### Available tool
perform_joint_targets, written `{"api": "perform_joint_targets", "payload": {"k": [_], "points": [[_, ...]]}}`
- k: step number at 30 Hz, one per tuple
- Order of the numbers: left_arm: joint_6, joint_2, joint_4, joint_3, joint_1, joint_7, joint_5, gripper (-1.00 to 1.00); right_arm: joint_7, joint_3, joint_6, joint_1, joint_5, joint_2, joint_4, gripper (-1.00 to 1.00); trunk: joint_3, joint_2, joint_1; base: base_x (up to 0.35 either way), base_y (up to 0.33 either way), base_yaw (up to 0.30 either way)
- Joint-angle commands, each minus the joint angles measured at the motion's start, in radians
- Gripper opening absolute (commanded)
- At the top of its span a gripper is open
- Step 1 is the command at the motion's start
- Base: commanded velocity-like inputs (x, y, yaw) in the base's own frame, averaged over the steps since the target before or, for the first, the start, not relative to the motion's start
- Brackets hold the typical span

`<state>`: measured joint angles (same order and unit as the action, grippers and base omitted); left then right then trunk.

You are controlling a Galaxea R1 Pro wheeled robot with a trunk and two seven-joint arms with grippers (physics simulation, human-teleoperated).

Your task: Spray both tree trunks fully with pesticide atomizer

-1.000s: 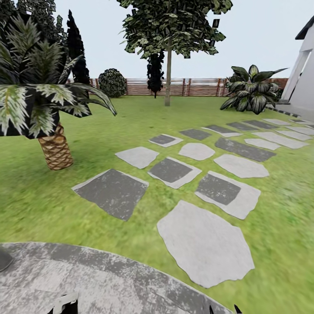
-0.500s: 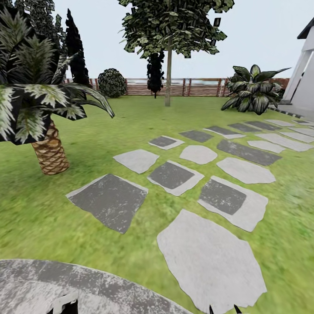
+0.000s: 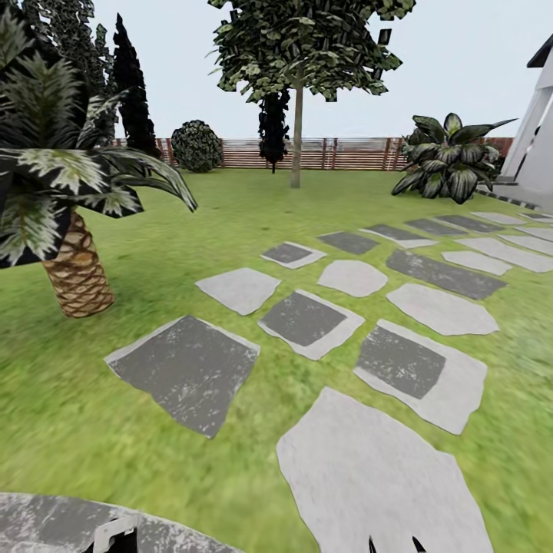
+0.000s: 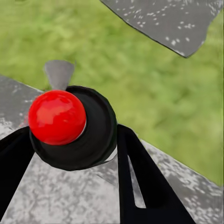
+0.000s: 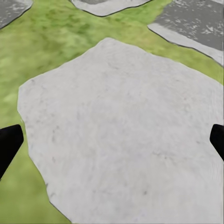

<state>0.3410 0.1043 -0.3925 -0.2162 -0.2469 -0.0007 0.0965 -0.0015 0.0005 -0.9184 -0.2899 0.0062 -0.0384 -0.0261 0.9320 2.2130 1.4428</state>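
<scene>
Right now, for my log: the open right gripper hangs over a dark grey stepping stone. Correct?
Not quite. The right gripper is open, but the stepping stone beneath it is pale grey, not dark grey, as the right wrist view shows.

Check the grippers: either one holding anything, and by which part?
The left gripper holds a black sprayer with a red top, its fingers on either side of the round body. The right gripper is open, holding nothing, over a stepping stone.

Your lawn (image 3: 230, 223) is bright green; stepping stones (image 3: 307, 319) alternate pale grey and mottled charcoal — the atomizer (image 4: 77, 128) is black, capped red.
</scene>
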Motion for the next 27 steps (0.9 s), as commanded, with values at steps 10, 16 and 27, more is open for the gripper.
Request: {"api": "perform_joint_targets", "payload": {"k": [10,16,27], "points": [[0.0,0.0,-0.001,0.0,0.0,0.0,0.0,-1.0,0.0,0.0,0.0,0.0,0.0,0.0,0.0,1.0,0.0,0.0,0.0,0.34,0.0,0.0],[0.0,0.0,-0.001,0.0,0.0,0.001,0.0,-1.0,0.0,0.0,0.0,0.0,0.0,0.0,0.0,1.0,0.0,0.0,0.0,0.34,0.0,0.0],[0.0,0.0,-0.001,0.0,0.0,0.0,-0.001,-1.0,0.0,0.0,0.0,0.0,0.0,0.0,0.0,1.0,0.0,0.0,0.0,0.34,0.0,0.0]]}}
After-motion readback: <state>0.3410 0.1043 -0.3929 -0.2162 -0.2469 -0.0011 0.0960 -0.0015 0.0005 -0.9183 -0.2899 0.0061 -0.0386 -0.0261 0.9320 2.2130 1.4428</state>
